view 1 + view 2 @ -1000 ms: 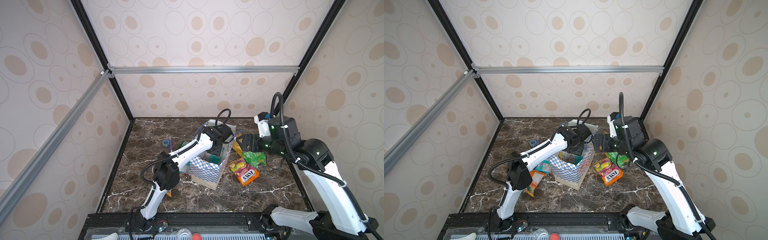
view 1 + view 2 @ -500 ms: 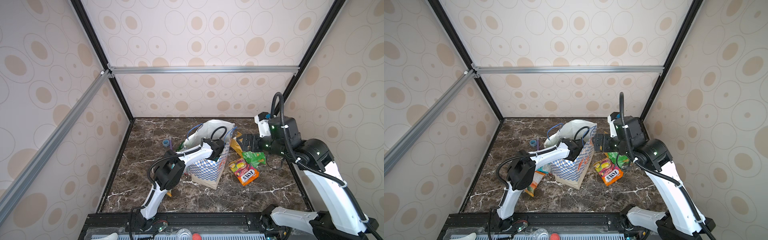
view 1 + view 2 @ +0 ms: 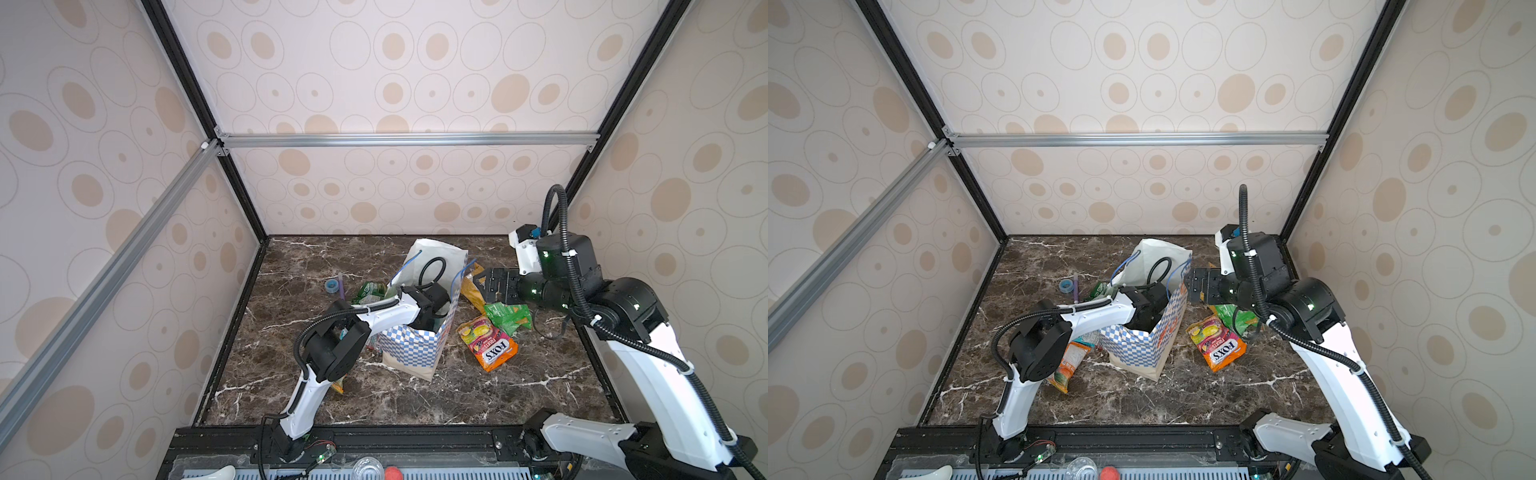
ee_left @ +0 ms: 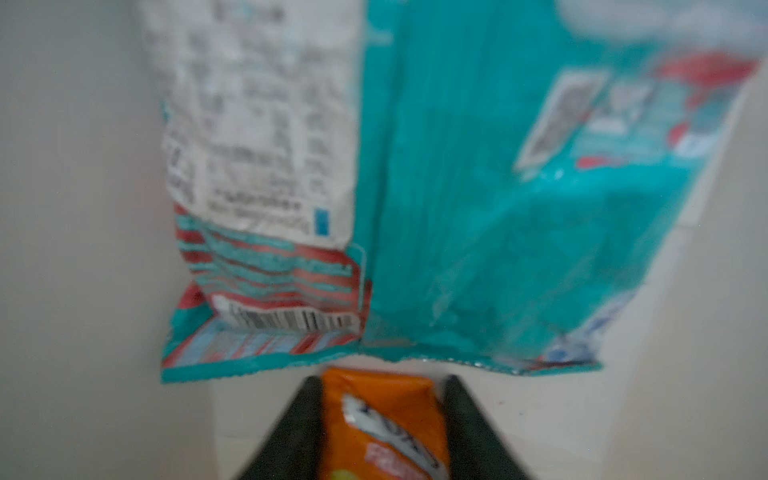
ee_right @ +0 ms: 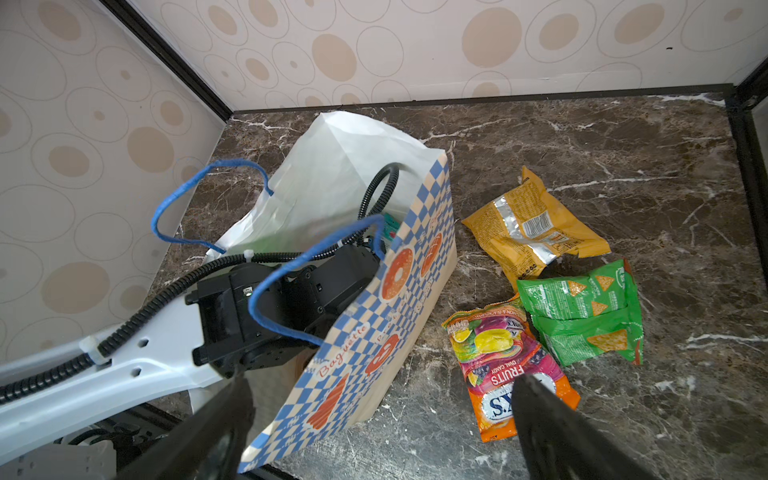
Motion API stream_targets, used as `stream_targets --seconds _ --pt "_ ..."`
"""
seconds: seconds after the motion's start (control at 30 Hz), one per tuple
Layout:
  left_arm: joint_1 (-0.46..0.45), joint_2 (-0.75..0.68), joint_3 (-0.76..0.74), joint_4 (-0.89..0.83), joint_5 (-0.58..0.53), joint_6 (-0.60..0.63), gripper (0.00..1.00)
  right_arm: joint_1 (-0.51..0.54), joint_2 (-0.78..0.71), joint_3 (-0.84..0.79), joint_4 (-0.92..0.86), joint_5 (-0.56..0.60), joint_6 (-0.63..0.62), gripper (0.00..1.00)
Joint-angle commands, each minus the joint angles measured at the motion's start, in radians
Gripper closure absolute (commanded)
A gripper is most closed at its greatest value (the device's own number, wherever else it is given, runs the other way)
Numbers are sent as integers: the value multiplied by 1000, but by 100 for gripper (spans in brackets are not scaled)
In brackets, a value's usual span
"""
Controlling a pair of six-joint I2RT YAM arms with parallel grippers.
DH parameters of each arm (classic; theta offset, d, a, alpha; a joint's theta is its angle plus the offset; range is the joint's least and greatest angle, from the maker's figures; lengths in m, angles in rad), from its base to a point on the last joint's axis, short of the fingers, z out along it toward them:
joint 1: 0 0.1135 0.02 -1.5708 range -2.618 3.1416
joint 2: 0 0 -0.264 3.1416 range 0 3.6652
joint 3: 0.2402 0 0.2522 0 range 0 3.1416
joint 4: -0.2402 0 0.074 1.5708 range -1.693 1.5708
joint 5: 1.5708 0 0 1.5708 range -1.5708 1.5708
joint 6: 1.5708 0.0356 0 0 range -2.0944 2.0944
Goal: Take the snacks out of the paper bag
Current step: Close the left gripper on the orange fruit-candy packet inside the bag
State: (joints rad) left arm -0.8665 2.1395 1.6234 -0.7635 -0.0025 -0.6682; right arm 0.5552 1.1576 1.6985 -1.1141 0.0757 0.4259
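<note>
Partly done: in a top view the FOX'S packet (image 3: pixel 488 347), green packet (image 3: pixel 509 316) and yellow packet (image 3: pixel 471 291) lie on the counter (image 3: pixel 374 399) right of the paper bag (image 3: pixel 415 349) at frame centre, and an orange-and-white packet (image 3: pixel 1069 363) lies to its left. Inside the bag we find the left end effector (image 4: pixel 382 378) pinched narrow on an orange packet (image 4: pixel 382 424), with a teal packet (image 4: pixel 478 187) just beyond; both are yet to come out. The right end effector (image 5: pixel 380 395) hangs wide and empty beside the bag.

You are looking into a booth whose walls (image 3: pixel 395 83) carry cream paper printed with thin rings and tan ovals. Black posts (image 3: pixel 187 75) run down the corners. A silver aluminium rail (image 3: pixel 407 139) crosses the back wall, and a second rail (image 3: pixel 104 286) slopes along the left. The bench (image 3: pixel 374 399) is dark brown marble with white veins, evenly lit.
</note>
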Motion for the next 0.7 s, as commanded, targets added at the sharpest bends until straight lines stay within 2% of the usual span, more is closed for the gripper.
stream_targets --seconds 0.0,0.17,0.67 --pt "-2 25 57 -9 35 -12 77 -6 -12 13 -16 4 3 0" --pt "2 20 118 -48 16 2 100 -6 -16 9 -15 6 8 0" --pt "11 25 464 -186 -51 7 100 -7 -14 9 -13 7 6 0"
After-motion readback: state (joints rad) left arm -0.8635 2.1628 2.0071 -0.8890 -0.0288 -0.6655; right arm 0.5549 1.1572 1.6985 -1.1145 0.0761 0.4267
